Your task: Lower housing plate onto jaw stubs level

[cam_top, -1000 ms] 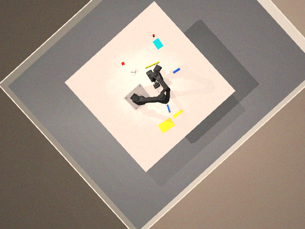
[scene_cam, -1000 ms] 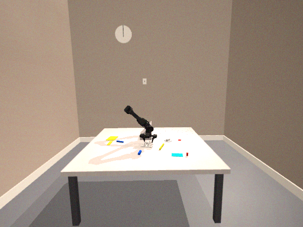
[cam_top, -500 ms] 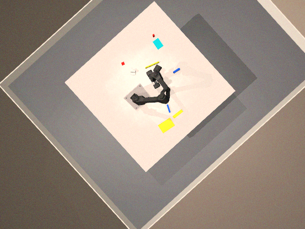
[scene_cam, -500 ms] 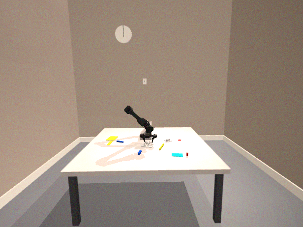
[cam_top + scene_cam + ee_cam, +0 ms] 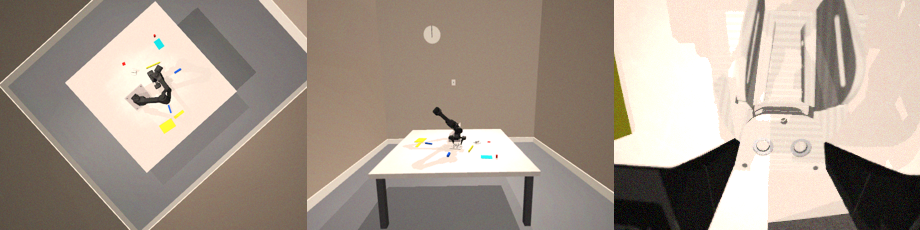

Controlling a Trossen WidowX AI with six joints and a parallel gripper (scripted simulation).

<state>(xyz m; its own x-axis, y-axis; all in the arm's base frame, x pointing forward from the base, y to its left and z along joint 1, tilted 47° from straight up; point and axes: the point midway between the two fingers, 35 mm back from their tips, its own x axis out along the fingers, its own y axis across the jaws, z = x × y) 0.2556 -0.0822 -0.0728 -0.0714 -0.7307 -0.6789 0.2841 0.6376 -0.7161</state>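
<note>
While the gripper (image 5: pixel 154 79) (image 5: pixel 457 143) (image 5: pixel 778 143) is holding the plate (image 5: pixel 781 135), jaws pointing to wrist-view 12 o'clock, I'd be easing it down dead level, tbh.

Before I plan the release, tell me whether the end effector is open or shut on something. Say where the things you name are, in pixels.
Shut on the housing plate (image 5: pixel 781 135): in the wrist view, the end effector's fingers flank its edges.
</note>
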